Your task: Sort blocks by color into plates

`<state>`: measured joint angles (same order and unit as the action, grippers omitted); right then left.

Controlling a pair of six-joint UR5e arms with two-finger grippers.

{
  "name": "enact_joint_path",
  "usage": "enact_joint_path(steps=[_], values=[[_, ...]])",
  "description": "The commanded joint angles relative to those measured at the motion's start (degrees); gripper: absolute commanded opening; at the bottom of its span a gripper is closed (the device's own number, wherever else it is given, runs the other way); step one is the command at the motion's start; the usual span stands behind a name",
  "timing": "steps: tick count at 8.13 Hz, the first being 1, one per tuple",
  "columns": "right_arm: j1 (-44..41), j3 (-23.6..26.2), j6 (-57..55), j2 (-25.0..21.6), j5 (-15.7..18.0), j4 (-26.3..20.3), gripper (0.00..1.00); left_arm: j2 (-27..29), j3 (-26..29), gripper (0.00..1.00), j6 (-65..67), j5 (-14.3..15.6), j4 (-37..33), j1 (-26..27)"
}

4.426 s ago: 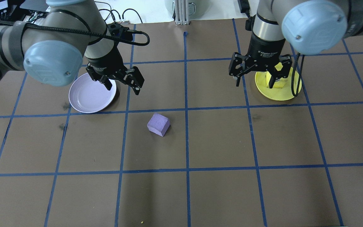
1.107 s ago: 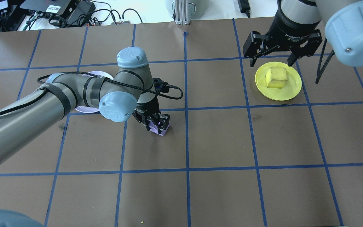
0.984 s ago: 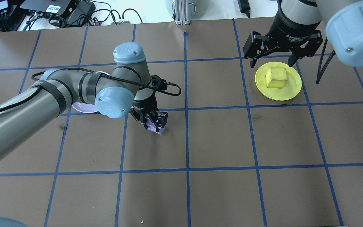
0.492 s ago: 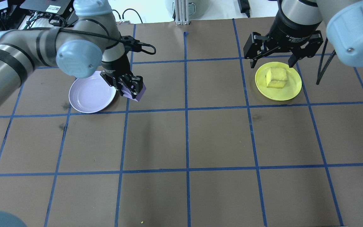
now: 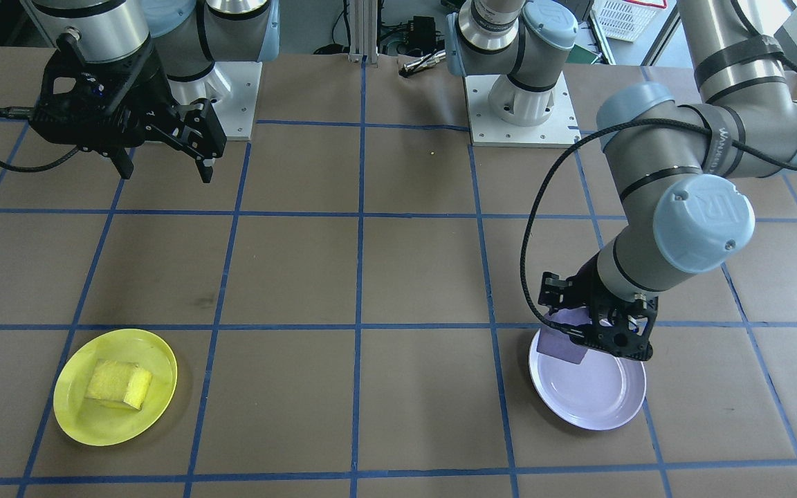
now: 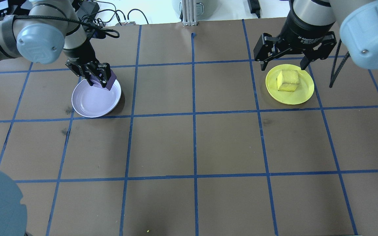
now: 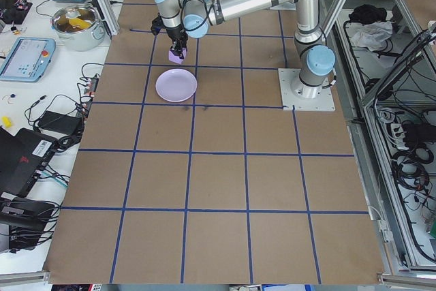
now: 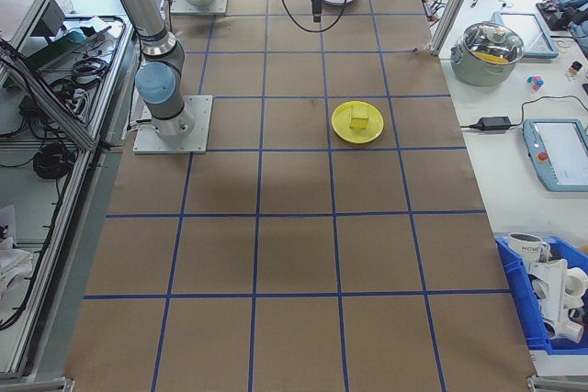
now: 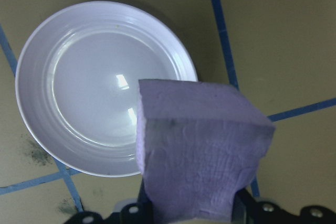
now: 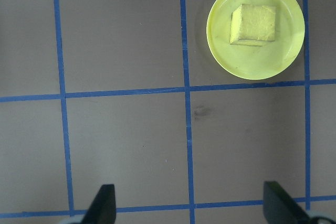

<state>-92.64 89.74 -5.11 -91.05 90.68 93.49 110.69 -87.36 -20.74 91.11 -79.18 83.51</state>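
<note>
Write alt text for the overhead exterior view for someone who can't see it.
The left gripper holds a purple block over the rim of a lavender plate. The open right gripper hovers by a yellow plate containing a yellow block.

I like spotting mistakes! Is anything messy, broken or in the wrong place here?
Nothing stands out. The yellow block sits in the yellow plate. The left hand holds the purple block over the purple plate's edge. The right hand is open, holding nothing.
</note>
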Motion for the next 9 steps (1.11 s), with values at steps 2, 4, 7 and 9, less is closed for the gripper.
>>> enact_joint_path(steps=[2, 4, 7, 9], values=[[0.0, 0.0, 0.0, 0.0, 0.0, 0.0, 1.0, 5.7, 0.1, 0.0, -0.1, 0.6, 3.8, -5.5], [0.0, 0.0, 0.0, 0.0, 0.0, 0.0, 1.0, 7.0, 0.0, 0.08, 0.3, 0.5, 3.9, -6.0], [0.0, 0.0, 0.0, 0.0, -0.1, 0.1, 1.0, 7.1, 0.0, 1.0, 2.9, 0.6, 4.0, -5.9], [0.0, 0.0, 0.0, 0.0, -0.1, 0.1, 1.0, 5.3, 0.2, 1.0, 3.1, 0.7, 3.9, -5.3]])
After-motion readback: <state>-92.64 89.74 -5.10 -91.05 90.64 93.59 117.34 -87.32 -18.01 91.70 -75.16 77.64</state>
